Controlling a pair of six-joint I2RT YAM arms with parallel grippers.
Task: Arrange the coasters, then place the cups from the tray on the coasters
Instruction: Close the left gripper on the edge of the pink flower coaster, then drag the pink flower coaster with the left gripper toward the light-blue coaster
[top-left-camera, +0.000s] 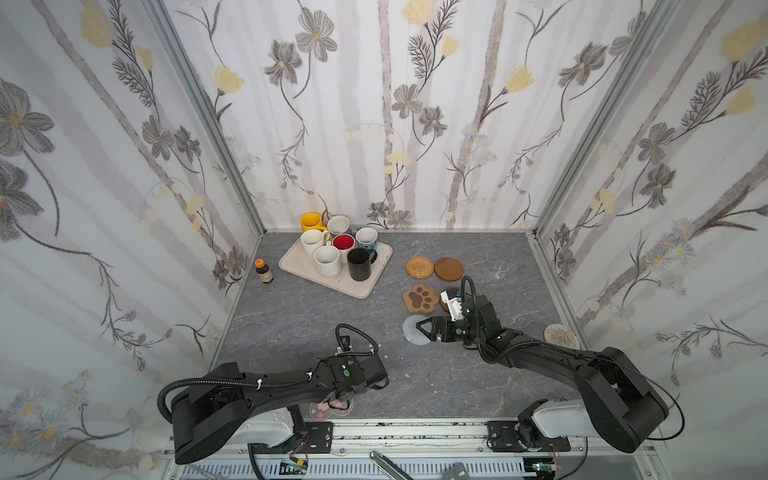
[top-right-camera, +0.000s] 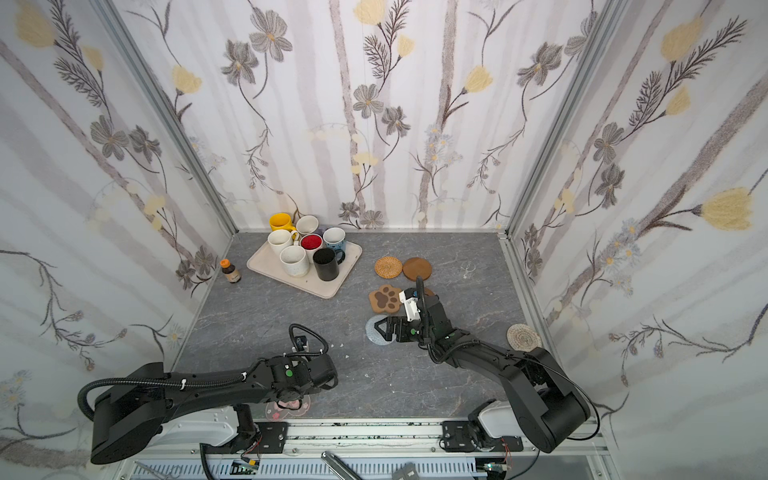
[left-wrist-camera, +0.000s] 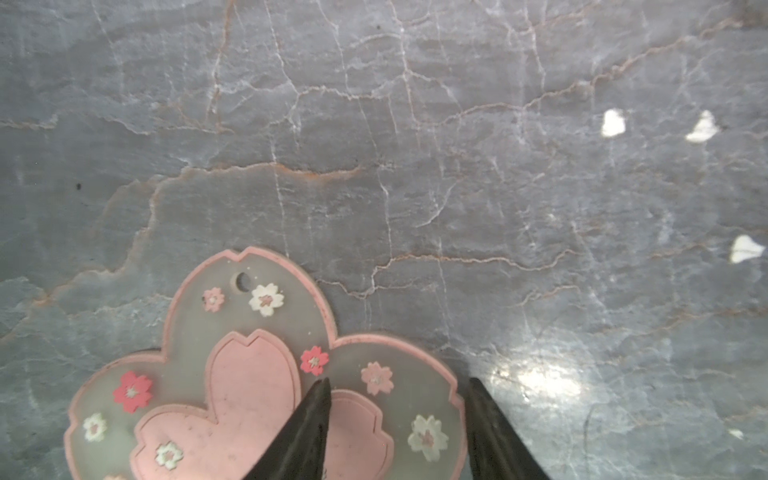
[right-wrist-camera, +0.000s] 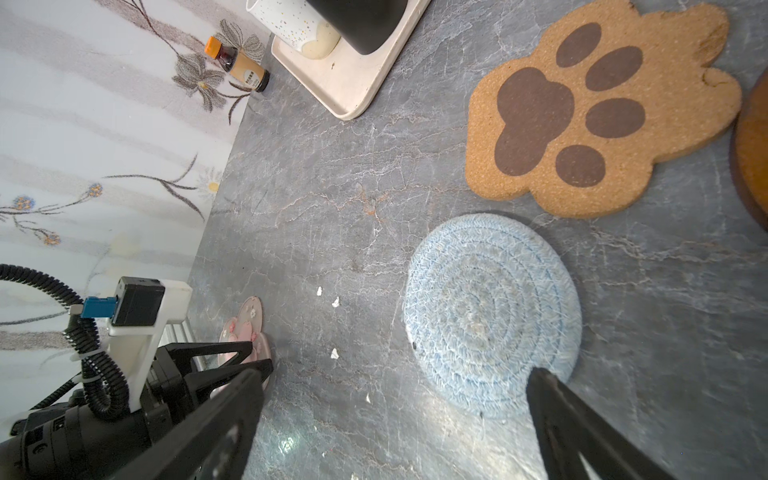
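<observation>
1. Left wrist view: my left hand (left-wrist-camera: 397, 384) sits part-open astride the edge of the blossom coaster (left-wrist-camera: 249, 374), which lies flat on the worktop (left-wrist-camera: 415, 166).
2. My right hand (right-wrist-camera: 397, 371) gapes wide over the blue coaster (right-wrist-camera: 490, 316).
3. Cups (top-left-camera: 344, 242) stand on the tray (top-left-camera: 362, 293).

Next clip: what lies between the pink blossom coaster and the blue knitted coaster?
Only bare table with a few white flecks. The right wrist view shows this stretch between the pink coaster and the blue coaster.
</observation>
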